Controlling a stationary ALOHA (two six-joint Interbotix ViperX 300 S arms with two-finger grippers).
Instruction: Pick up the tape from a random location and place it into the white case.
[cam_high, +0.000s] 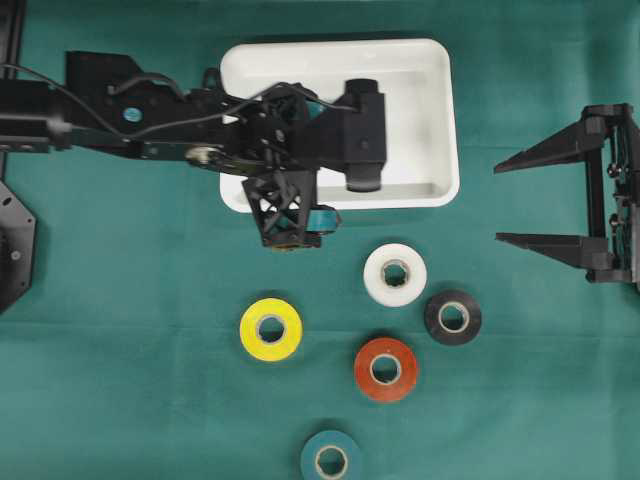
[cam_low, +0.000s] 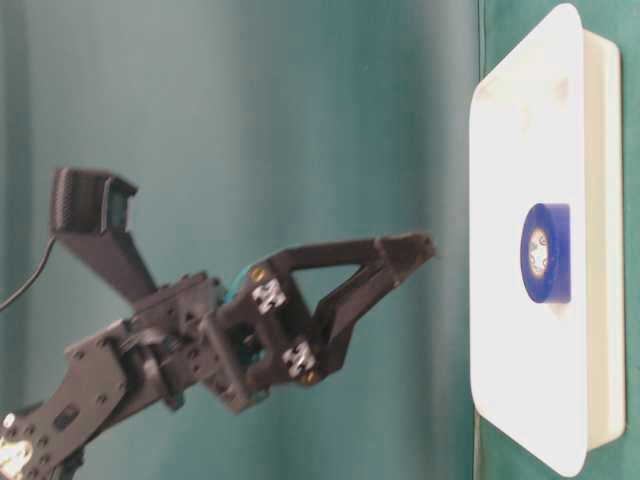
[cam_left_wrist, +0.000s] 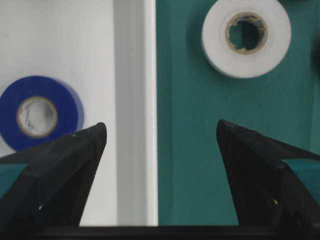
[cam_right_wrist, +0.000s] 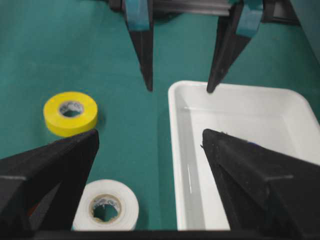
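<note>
A blue tape roll (cam_left_wrist: 40, 112) is lying flat on the floor of the white case (cam_high: 430, 110), which is resting near the far edge of the green cloth (cam_high: 120, 400), about midway along it. In the overhead view the roll is being hidden by the left arm's wrist camera; it is being shown clearly only in the left wrist view and the table-level view (cam_low: 545, 253).

The left gripper (cam_left_wrist: 160, 135) is being held above the case's near rim, jaws spread wide and nothing gripped between them. One finger (cam_left_wrist: 75, 150) is being seen over the white floor of the case, just beside the blue roll, and the other over bare cloth outside the rim. In the table-level view the gripper is being shown clear of the case, not touching it.

Five more rolls are lying flat on the cloth outside the case. A white roll (cam_high: 395, 274) is lying nearest the case's near rim, with a black roll (cam_high: 452, 317) just beside it toward the right edge. A red roll (cam_high: 386, 369) is lying nearer the front edge, a yellow roll (cam_high: 271, 329) toward the left, and a teal roll (cam_high: 331, 459) at the front edge, partly cut off.

The right gripper (cam_high: 510, 200) is being held at the right edge of the cloth, well apart from all the rolls, its jaws wide and empty.
</note>
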